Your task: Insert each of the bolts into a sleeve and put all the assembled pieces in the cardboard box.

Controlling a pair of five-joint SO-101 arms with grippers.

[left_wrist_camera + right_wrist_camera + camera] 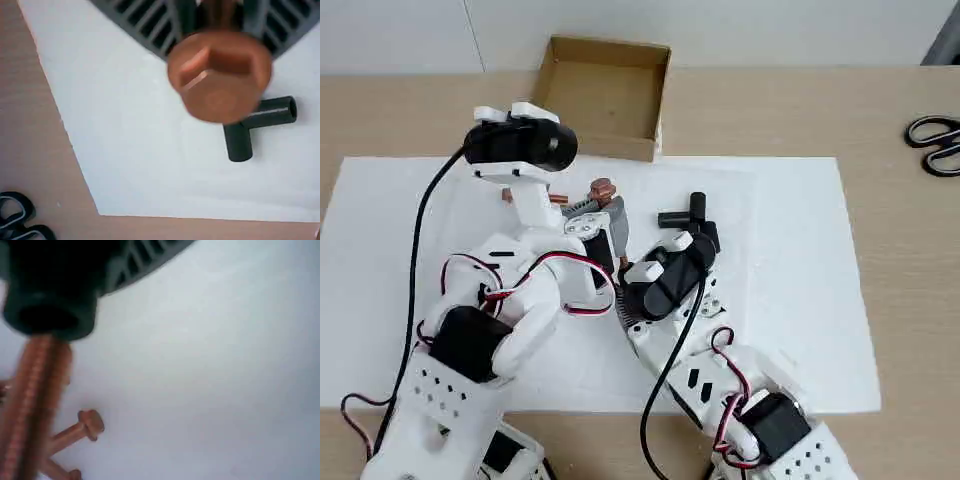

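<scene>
The left fingers [135, 20] clamp a copper bolt [220, 75] whose thread apparently enters a black sleeve [55, 295] gripped by the right fingers [135, 260], above white paper [800, 280] on a wooden desk [900, 260]. Two spare sleeves [680, 218] lie at centre; the cardboard box [655, 100] sits at 12 o'clock, scissors [935, 145] at 3 o'clock.

Three bolts [35, 405] [82, 426] [60, 474], three sleeves [272, 112] [237, 142] [50, 315], one cardboard box [592, 146], one scissors [935, 145], one paper sheet [790, 300]

Scissors [933, 145] cut by edge; bolt head [220, 75] blurred.
</scene>
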